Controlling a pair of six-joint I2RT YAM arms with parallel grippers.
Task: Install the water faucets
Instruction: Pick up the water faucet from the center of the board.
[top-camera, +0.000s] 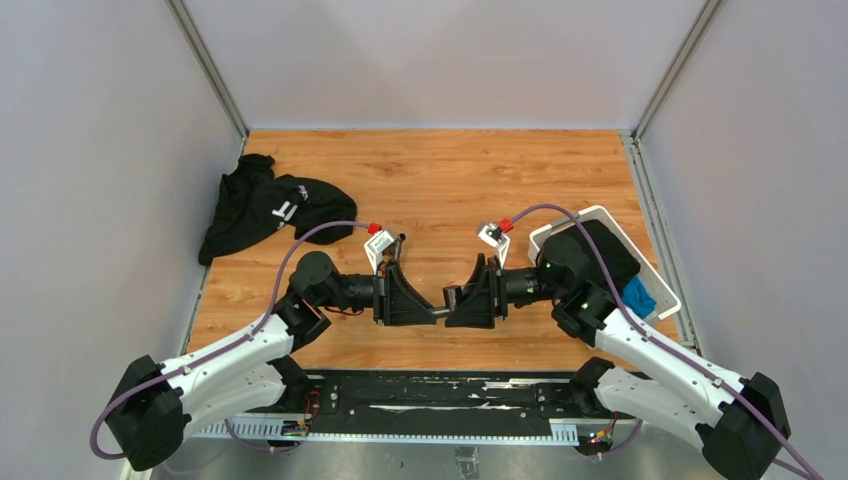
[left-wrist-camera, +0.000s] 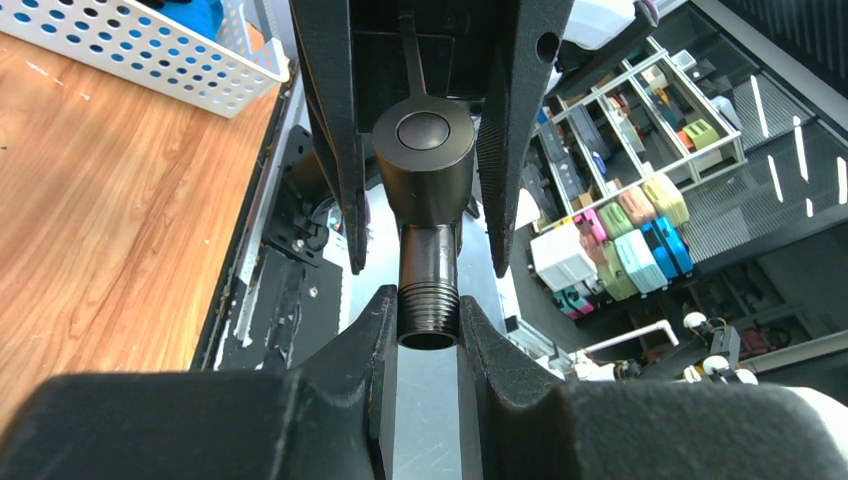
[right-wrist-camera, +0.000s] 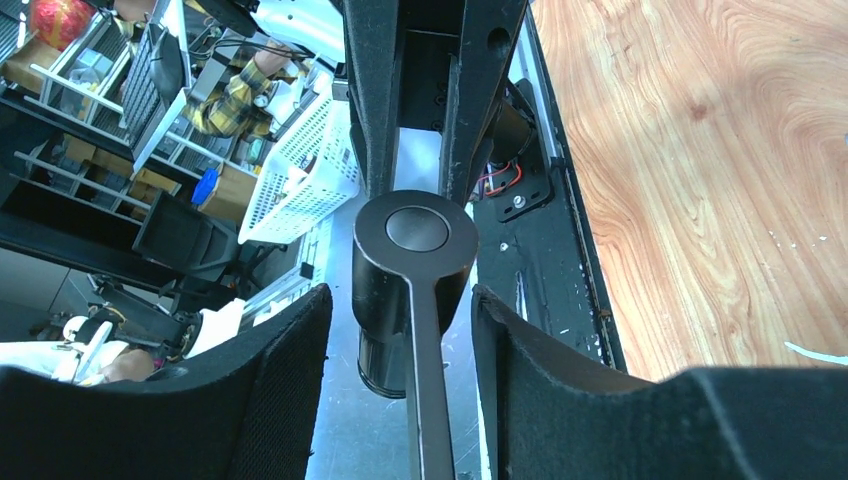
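Left fingers (left-wrist-camera: 345, 355) pinch faucet (left-wrist-camera: 425, 165) by threaded stub; right fingers (right-wrist-camera: 290, 370) spread around body; lever (right-wrist-camera: 430, 400) cut off below.

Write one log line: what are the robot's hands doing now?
left gripper: shut on faucet | right gripper: open around faucet

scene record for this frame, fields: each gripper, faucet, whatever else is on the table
left gripper: shut on faucet, at its threaded stub
right gripper: open, jaws flank faucet body
faucet: off the table, between the arms; lever handle runs back between right jaws
other: black cloth far left; white basket right
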